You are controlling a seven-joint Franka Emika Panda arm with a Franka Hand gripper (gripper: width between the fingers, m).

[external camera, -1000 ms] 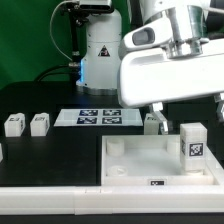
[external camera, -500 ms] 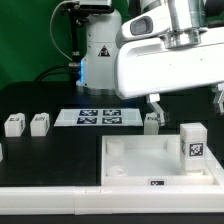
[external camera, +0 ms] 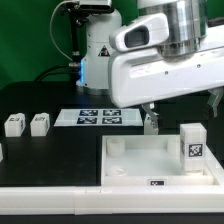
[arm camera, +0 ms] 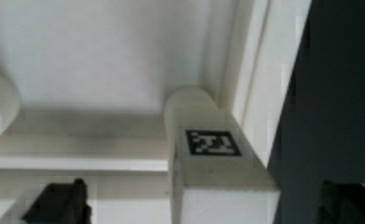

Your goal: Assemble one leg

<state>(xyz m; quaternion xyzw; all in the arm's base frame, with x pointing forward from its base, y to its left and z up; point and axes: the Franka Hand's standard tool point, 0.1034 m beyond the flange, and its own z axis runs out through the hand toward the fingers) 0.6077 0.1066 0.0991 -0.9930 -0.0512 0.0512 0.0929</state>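
Note:
One leg stands upright in the right corner of the large white tray-like piece, its marker tag facing the camera. In the wrist view this leg stands against the tray's wall, in line between my two dark fingertips. My gripper hangs open just above this leg and holds nothing; it also shows in the wrist view. Two more legs lie on the black table at the exterior view's left. Another leg sits behind the tray, partly hidden by one finger.
The marker board lies flat behind the tray. The robot base stands at the back. The arm's white body fills the upper right of the exterior view. A white wall runs along the table's front edge.
The arm has shifted a little toward the exterior view's left. The upright leg and the other parts have not moved.

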